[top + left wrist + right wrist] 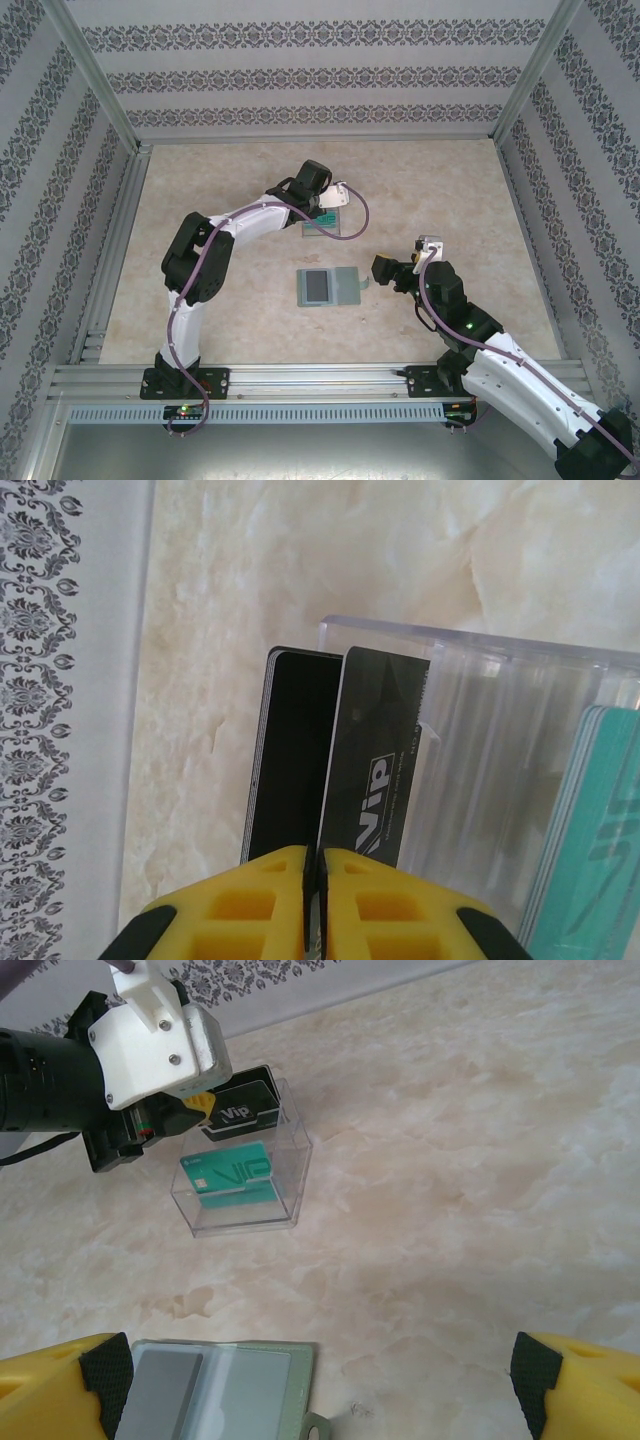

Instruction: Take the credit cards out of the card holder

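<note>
Pale marbled surface point(450, 200), closed in by grey damask-striped walls. The left gripper point(313, 880) reaches to the far middle of the surface. Its yellow fingers are pinched almost together on the near edge of a black VIP card point(375, 760). That card stands on edge at the far side of a clear box point(292, 1175), white lettering facing out. Just beside it stands a tight stack of black cards point(295, 750), their thin pale edges showing; whether the stack sits inside the box wall cannot be told. At the near side of the same box lean the teal cards point(230, 1175), green-faced with large VIP lettering. Closer to the arm bases and apart from the box, the card holder point(328, 287) lies open and flat. It is a sage-green bifold with bluish-grey inner pockets, its small closure tab pointing right. The right gripper point(318, 1375) hangs just beside that tab with its fingers spread wide, holding nothing.
</note>
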You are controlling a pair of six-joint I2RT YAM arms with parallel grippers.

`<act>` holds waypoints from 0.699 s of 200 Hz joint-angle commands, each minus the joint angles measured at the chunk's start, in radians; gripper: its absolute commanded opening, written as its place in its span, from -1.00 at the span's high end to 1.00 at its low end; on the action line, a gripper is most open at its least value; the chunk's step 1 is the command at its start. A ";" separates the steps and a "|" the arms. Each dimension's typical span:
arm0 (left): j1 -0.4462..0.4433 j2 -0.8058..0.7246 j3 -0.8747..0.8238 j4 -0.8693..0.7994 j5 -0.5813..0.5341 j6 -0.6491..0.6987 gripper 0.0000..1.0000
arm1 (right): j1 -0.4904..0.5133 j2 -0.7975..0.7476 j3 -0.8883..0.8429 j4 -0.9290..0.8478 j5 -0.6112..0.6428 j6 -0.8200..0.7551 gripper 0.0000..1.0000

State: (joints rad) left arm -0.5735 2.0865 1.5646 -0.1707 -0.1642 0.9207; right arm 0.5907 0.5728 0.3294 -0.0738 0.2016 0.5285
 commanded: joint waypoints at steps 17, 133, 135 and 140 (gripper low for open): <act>0.014 0.030 0.033 0.007 -0.024 0.011 0.66 | -0.011 0.002 -0.013 0.023 -0.004 0.019 -0.97; 0.023 0.040 0.062 0.071 -0.104 -0.027 0.50 | -0.014 0.010 -0.013 0.029 -0.019 0.019 -0.97; 0.022 0.040 0.064 0.070 -0.104 -0.028 0.50 | -0.015 0.010 -0.012 0.029 -0.019 0.018 -0.97; 0.023 0.037 0.063 0.068 -0.104 -0.032 0.50 | -0.015 0.012 -0.012 0.029 -0.020 0.018 -0.96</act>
State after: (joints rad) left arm -0.5606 2.1170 1.5913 -0.1192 -0.2493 0.9127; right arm 0.5903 0.5800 0.3294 -0.0696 0.1936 0.5289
